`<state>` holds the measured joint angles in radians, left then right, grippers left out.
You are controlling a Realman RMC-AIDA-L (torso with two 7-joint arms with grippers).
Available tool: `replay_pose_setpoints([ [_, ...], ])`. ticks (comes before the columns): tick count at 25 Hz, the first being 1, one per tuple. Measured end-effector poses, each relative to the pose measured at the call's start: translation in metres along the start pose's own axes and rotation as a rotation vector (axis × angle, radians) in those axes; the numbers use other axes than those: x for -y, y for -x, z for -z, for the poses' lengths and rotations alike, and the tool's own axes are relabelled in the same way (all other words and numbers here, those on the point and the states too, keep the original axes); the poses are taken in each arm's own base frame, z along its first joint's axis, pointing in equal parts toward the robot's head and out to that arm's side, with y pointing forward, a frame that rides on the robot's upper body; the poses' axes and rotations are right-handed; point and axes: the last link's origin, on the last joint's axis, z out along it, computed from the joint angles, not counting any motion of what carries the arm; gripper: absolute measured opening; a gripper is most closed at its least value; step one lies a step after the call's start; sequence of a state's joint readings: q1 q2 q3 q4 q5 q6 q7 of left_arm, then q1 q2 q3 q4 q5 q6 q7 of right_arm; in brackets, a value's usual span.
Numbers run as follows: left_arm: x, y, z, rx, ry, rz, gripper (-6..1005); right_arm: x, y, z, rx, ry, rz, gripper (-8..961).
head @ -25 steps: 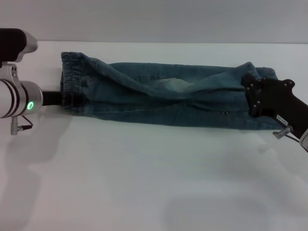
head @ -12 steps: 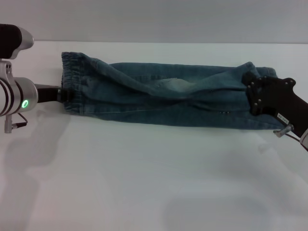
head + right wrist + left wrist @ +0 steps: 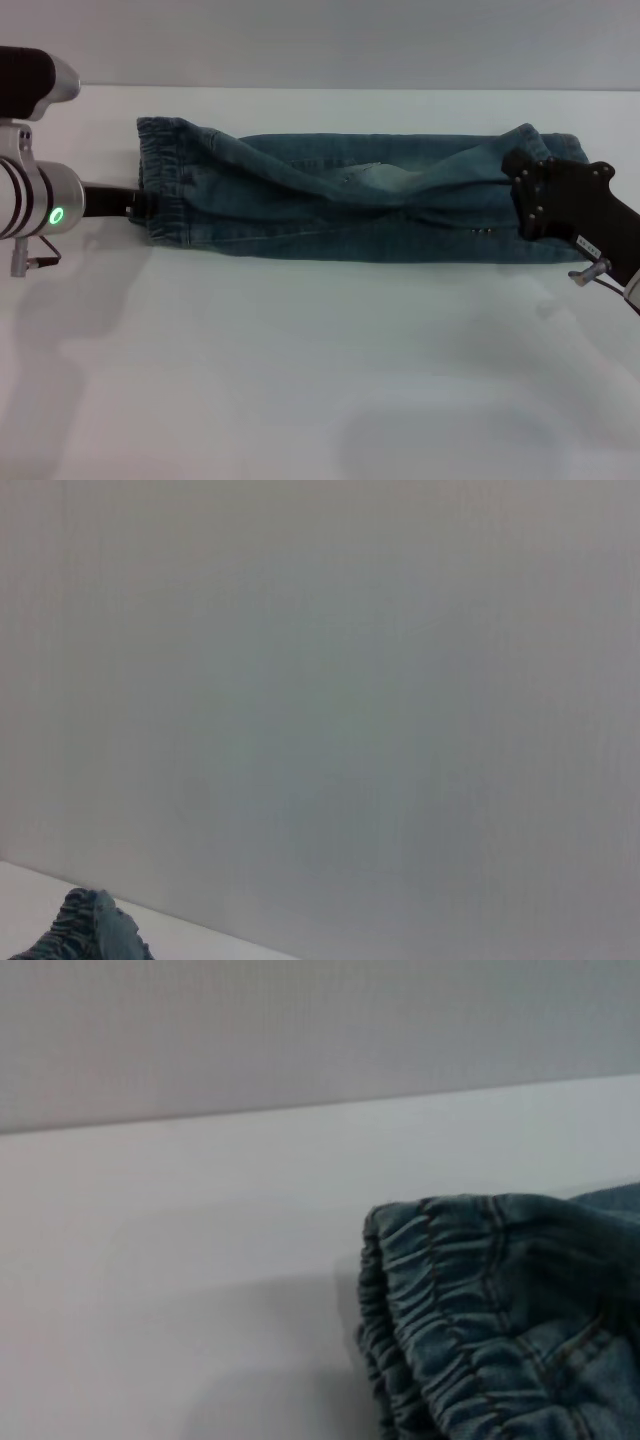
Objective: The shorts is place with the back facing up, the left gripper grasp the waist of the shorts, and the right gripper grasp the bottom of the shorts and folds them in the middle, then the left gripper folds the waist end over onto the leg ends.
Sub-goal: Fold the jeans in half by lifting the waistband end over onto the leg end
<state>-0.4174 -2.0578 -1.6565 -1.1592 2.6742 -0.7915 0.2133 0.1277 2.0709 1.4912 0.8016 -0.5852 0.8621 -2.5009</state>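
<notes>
Here, folded shorts (image 3: pixel 350 200) on table (image 3: pixel 300 380), left tool (image 3: pixel 135 205) gripping waist (image 3: pixel 165 195), right tool (image 3: pixel 520 200) above hems (image 3: pixel 545 150).

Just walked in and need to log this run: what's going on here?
A two-armed robot is folding denim shorts on a white table. They lie already folded lengthwise into a long strip. The left gripper is at the waist; the right gripper is above the leg hems. The waist-over-hems fold isn't done yet.

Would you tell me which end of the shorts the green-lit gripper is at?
The left gripper is at the waist of the shorts, the ruffled elastic band.
</notes>
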Motion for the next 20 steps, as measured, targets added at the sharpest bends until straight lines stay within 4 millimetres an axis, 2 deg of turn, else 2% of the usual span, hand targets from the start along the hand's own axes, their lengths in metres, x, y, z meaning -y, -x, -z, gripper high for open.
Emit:
replay_pose_setpoints([
  [3, -0.0016, -0.0042, 0.0040, -0.015, 0.006, -0.002, 131, -0.0003, -0.0007, 0.0001, -0.003, 0.002, 0.000, -2],
  [6, -0.0025, -0.0067, 0.0072, -0.020, 0.009, -0.006, 319, -0.0010, -0.0015, 0.0002, -0.006, 0.004, 0.000, -2],
  [17, -0.0063, -0.0061, 0.0089, 0.024, 0.028, -0.010, 795, -0.0020, -0.0023, 0.0004, -0.009, 0.008, 0.000, -1],
  [20, -0.0076, -0.0063, 0.0083, 0.032, 0.031, -0.012, 809, -0.0023, -0.0022, -0.0001, -0.009, 0.010, 0.000, -1],
])
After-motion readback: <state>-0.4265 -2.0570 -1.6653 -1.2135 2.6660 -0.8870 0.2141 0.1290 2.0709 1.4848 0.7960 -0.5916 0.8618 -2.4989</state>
